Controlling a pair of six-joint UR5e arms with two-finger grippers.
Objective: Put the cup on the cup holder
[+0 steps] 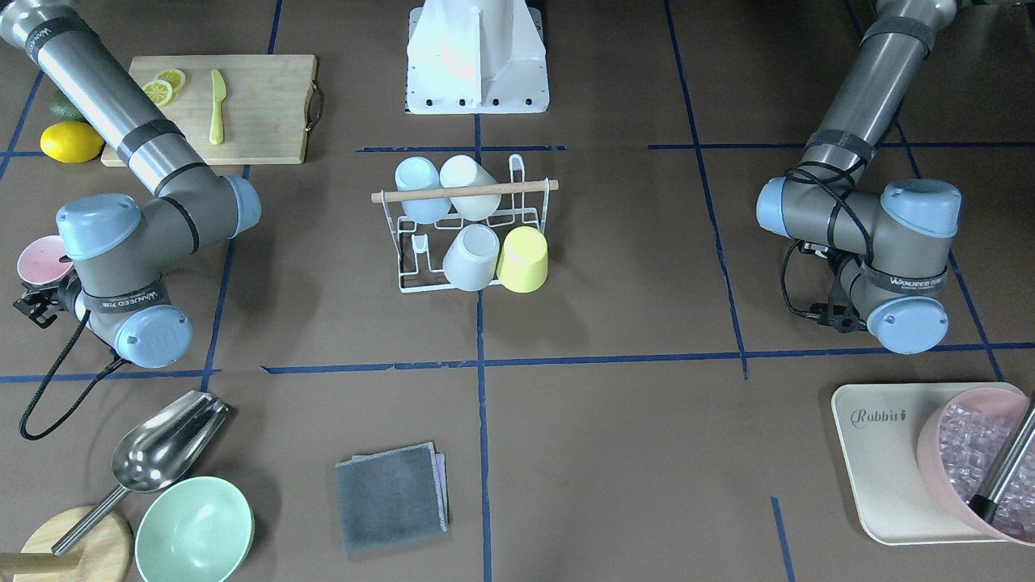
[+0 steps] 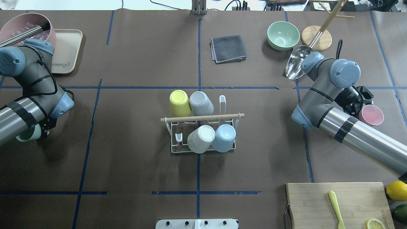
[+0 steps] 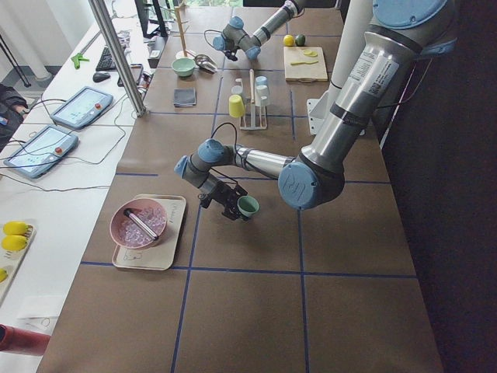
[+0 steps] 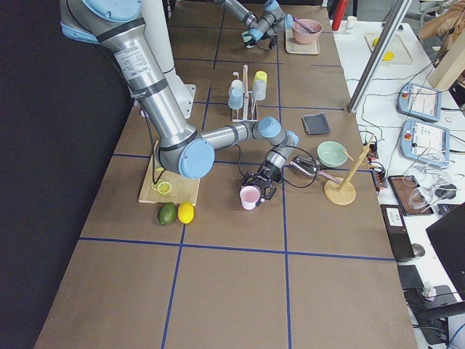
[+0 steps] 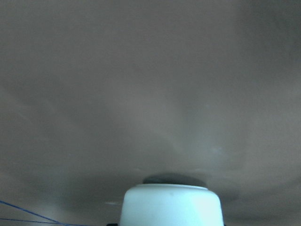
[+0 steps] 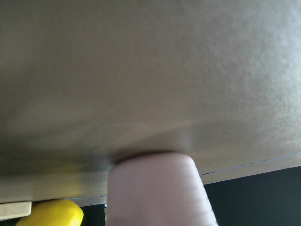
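Brown-papered table (image 2: 127, 133): I am closing right gripper around pink plastic cup (image 2: 371, 114), pinching mint-green cup (image 3: 248, 206) in left gripper (image 3: 237, 208); white wire cup holder (image 2: 203, 118) sitting midway.

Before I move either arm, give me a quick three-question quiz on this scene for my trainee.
1. How many cups sit on the rack?
2. True or false: the right gripper holds the pink cup.
3. The left gripper holds a cup of which colour: A yellow, B green, C blue?
Key: 1 four; 2 false; 3 B.
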